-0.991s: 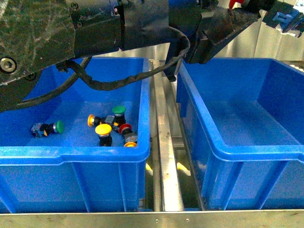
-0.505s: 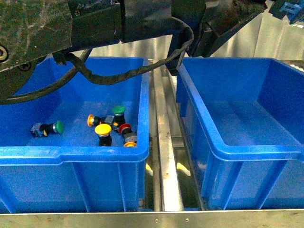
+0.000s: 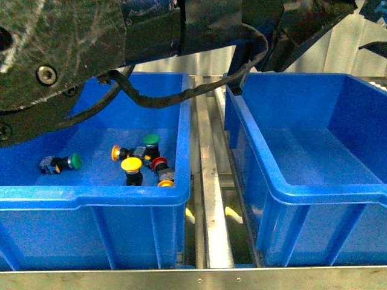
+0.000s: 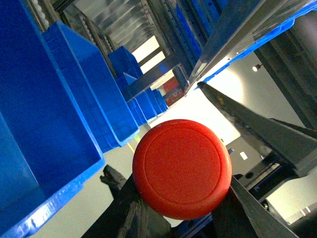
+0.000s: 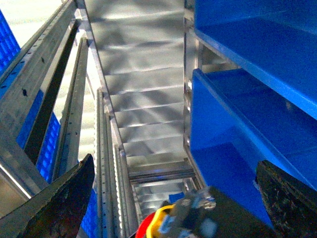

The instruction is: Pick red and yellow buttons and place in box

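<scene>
The red button (image 4: 182, 168) showed a wide, smooth, round cap, face-on to the left wrist camera. It was pinched in the left claw (image 4: 152, 127) between a grey finger (image 4: 257, 134) and a dark finger (image 4: 124, 210), up in the air with shelving and stacked blue bins behind it. The right claw (image 5: 174, 162) stood spread wide. A blurred red-and-yellow piece (image 5: 171, 220) sat low between its fingers; whether anything gripped it could not be told.

In the left bin (image 3: 91, 194) a yellow button (image 3: 131, 165) stood cap-up with a second red button (image 3: 159, 164) just beside it. An orange-yellow button (image 3: 165, 182) lay against the front wall and a side-lying yellow button (image 3: 115, 153) lay behind. A green button (image 3: 151, 140) sat near them, and another green one (image 3: 75, 161) lay well apart to the left.

Across a metal rail (image 3: 211, 199), the box (image 3: 320, 194) showed a bare blue floor within tall walls. The arms (image 3: 121, 36) crowded the top of the front view, and a cable (image 3: 157, 99) sagged over the left bin's back rim.
</scene>
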`<state>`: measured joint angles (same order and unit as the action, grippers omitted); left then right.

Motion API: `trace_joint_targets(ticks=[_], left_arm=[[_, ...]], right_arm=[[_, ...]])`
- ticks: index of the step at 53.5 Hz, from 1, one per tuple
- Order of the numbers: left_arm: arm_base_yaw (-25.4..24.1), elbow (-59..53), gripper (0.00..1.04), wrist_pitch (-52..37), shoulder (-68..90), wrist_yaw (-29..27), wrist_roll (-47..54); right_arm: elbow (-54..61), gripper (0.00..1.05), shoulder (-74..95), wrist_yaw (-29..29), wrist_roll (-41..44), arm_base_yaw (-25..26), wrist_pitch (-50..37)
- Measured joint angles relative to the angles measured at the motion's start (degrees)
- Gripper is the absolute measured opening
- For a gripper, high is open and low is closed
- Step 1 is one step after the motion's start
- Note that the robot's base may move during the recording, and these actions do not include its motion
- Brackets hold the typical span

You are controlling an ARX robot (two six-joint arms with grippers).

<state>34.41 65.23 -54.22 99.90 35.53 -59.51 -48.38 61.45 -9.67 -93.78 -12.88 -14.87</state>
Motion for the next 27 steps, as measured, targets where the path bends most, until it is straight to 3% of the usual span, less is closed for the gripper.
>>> trace_joint_targets(ticks=[20,27], left_arm=[[1.5,0.5,0.26,-1.6,1.8,-1.1,-1.0],[2.1,0.9,0.26,-1.6,1.9,-1.6,-1.1]], right_arm=[[-0.6,0.97,-1.6,-0.4,0.1,0.5,2.3],[-0.6,0.73,-2.3,-0.4,0.4,0.9,4.1]])
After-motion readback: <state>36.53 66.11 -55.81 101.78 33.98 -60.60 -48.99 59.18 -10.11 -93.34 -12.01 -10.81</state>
